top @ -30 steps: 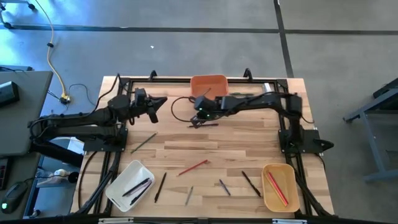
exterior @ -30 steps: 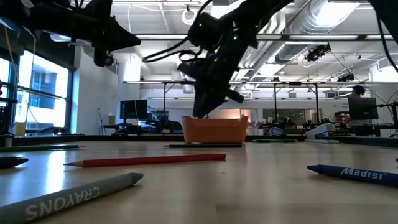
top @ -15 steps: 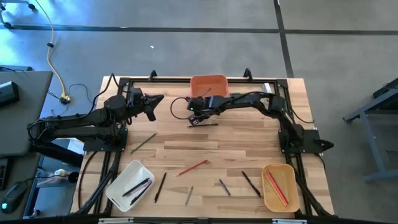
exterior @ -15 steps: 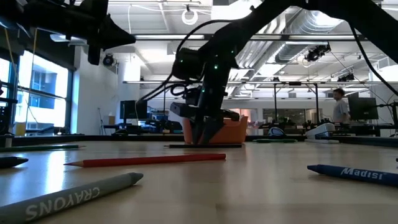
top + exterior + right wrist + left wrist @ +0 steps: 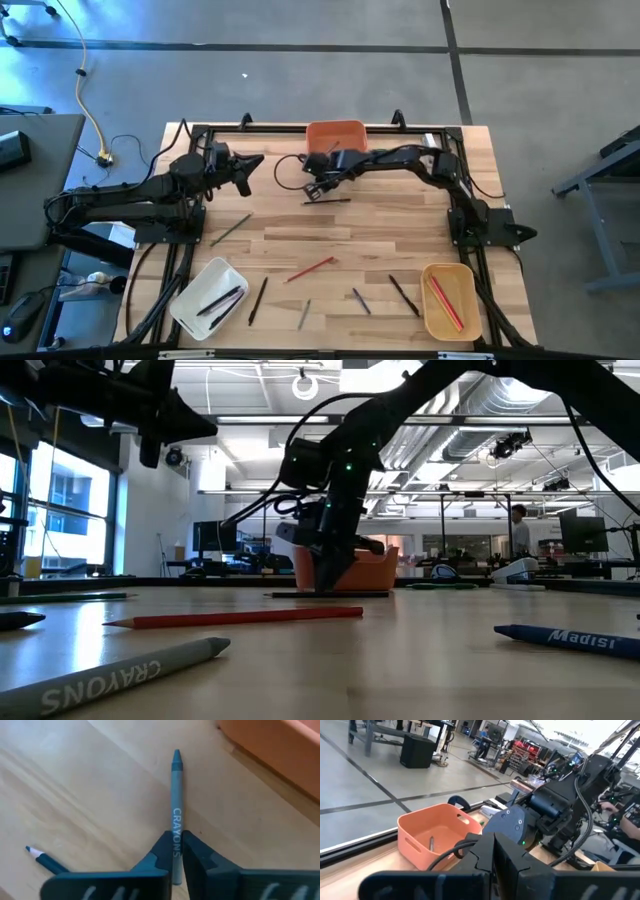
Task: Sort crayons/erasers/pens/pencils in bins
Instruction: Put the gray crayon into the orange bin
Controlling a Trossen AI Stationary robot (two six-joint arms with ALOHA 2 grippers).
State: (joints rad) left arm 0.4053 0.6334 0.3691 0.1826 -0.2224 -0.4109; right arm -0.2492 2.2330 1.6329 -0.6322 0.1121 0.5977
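A grey-blue crayon [image 5: 176, 795] lies on the wooden table just in front of the orange bin [image 5: 336, 135]. My right gripper [image 5: 312, 191] stands down at the table there, shut on it. A dark pencil [image 5: 44, 860] lies beside them. My left gripper [image 5: 256, 160] hangs shut in the air over the table's far left and holds nothing. The white bin [image 5: 208, 297] at the near left holds dark sticks. The tan-yellow bin [image 5: 447, 300] at the near right holds red ones. My right gripper pinches the crayon's labelled shaft [image 5: 176, 839] between its two fingers, on the half away from the pointed tip. The fingers come steeply from above, one on each long side. The crayon lies flat on the table, its tip toward the orange bin.
Loose sticks lie over the near half of the table: a red pencil [image 5: 312, 268], a grey one [image 5: 230, 229], dark ones [image 5: 258, 299] [image 5: 404, 294]. The orange bin [image 5: 437, 837] holds one stick. Black frame rails run along the table's far edge and sides.
My right gripper has come down to the table in front of the orange bin, tipping more steeply downward. Its fingers stood apart as it came down and have now shut on the crayon.
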